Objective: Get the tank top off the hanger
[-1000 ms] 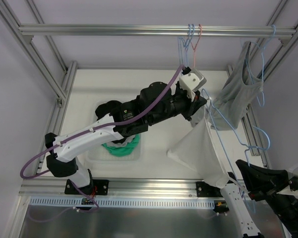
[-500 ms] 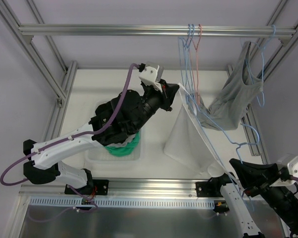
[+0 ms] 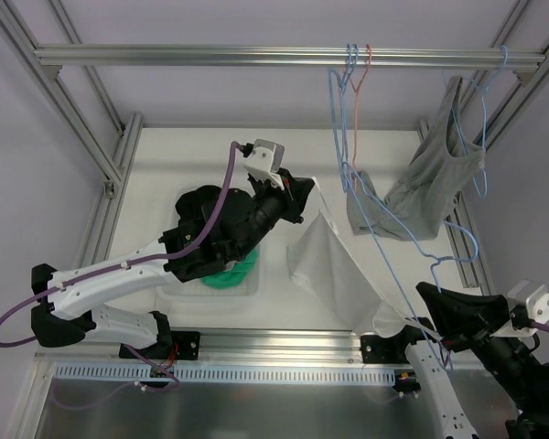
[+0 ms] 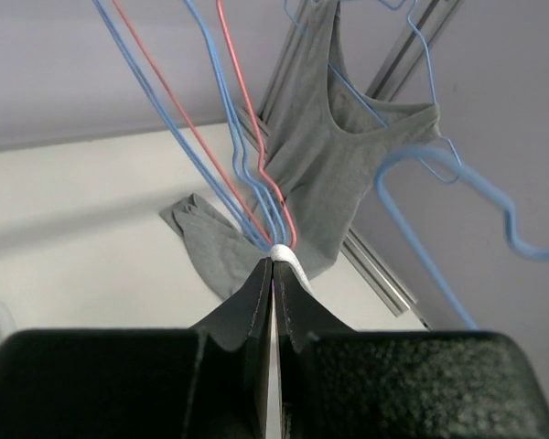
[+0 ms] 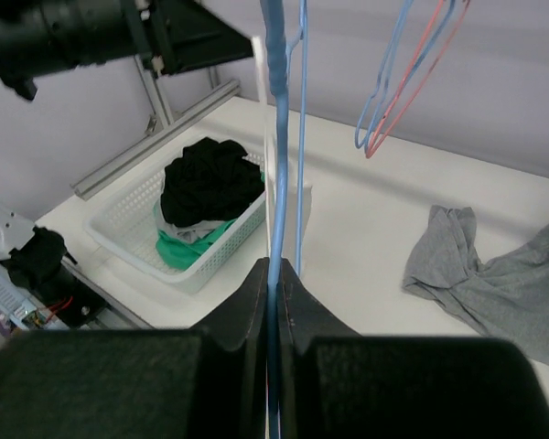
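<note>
The white tank top is stretched in the air between my two grippers. My left gripper is shut on its upper edge; a white fold shows at the fingertips. My right gripper is shut on the blue hanger at the near right; the wire runs up from between the closed jaws. A thin white edge of the top hangs beside the wire. The top's lower end is still at the hanger, near the right gripper.
A grey tank top hangs on another blue hanger at the back right, its hem on the table. Empty blue and red hangers hang from the top rail. A white basket of dark and green clothes sits left of centre.
My left gripper has swung left and nearer with the white top, drawing it away from the hanger. The right gripper with the hanger has shifted slightly.
</note>
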Available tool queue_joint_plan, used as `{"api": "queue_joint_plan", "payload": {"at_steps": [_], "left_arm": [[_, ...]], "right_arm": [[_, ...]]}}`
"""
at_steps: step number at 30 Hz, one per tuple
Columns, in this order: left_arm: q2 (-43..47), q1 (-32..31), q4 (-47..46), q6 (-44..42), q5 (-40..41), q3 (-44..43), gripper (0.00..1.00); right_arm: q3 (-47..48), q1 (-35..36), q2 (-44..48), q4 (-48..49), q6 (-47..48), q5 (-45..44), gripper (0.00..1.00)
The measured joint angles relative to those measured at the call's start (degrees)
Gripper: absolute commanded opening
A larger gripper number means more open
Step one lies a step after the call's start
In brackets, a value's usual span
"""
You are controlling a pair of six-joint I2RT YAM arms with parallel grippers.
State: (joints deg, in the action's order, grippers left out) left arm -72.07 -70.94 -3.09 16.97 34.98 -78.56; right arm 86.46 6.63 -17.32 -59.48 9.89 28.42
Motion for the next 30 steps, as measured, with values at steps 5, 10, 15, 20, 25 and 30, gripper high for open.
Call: {"api": "queue_joint_plan", "payload": {"at_steps": [5, 10, 15, 20, 25, 30], "left_arm": [[5.3, 0.0, -0.6, 3.5, -3.5, 8.0, 0.0], [8.4, -2.3, -2.2, 6.0, -7.8, 15.1, 0.0], [7.0, -3.8, -3.5, 9.0, -10.9, 23.9, 0.0], [4.2, -4.1, -3.5, 12.1, -11.1, 29.0, 0.0], [2.6, -4.1, -3.7, 15.0, -9.5, 29.8, 0.0], [-3.2, -4.1, -3.0, 17.6, -6.6, 29.1, 0.0]], "right_arm": [[-6.9, 0.0, 2.6, 9.7, -5.5, -2.6, 0.0], [-16.5, 0.0, 2.3, 26.2, -13.4, -2.3, 0.0], [-30.7, 0.1, 0.2, 58.0, -24.2, -2.8, 0.0], [-42.0, 0.1, -5.8, 82.2, -27.1, -7.3, 0.0], [-48.3, 0.1, -7.6, 96.3, -23.7, -11.5, 0.01], [-51.1, 0.1, -3.3, 102.0, -19.2, -15.0, 0.0]]}}
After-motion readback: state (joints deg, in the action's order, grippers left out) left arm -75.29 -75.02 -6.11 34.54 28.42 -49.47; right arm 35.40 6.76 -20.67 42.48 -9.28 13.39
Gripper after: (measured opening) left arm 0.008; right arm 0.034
